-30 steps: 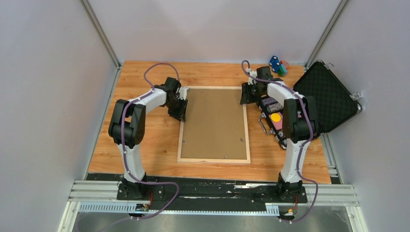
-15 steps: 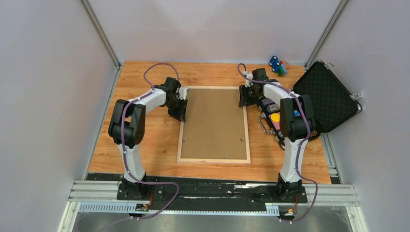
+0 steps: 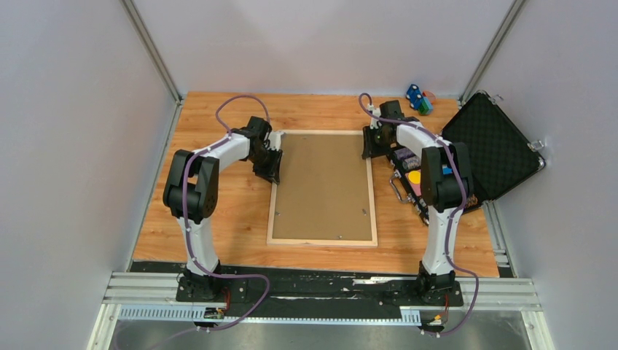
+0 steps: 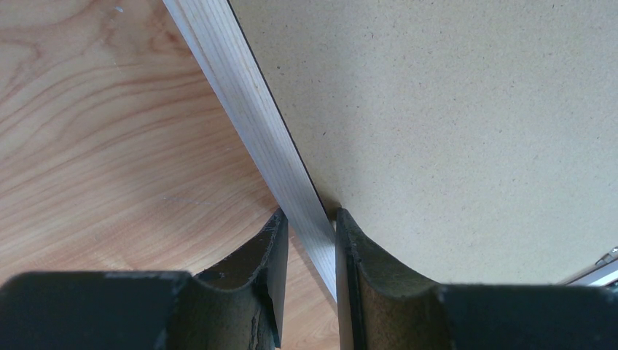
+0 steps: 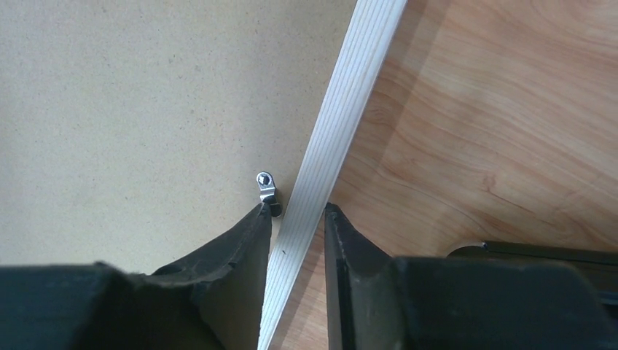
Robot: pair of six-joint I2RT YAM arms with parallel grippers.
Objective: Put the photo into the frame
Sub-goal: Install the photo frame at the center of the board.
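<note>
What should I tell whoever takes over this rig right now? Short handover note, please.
Left gripper: closed on the left rail of the frame, toward its far end.
Right gripper: astride the right rail near the far corner; a firm grip is not certain.
The frame lies back-up on the table, with the brown backing board seated in it.
The photo is not in view; whether it is under the board cannot be told.
Done: both grippers are at the frame.
Left: confirm the photo is inside.
</note>
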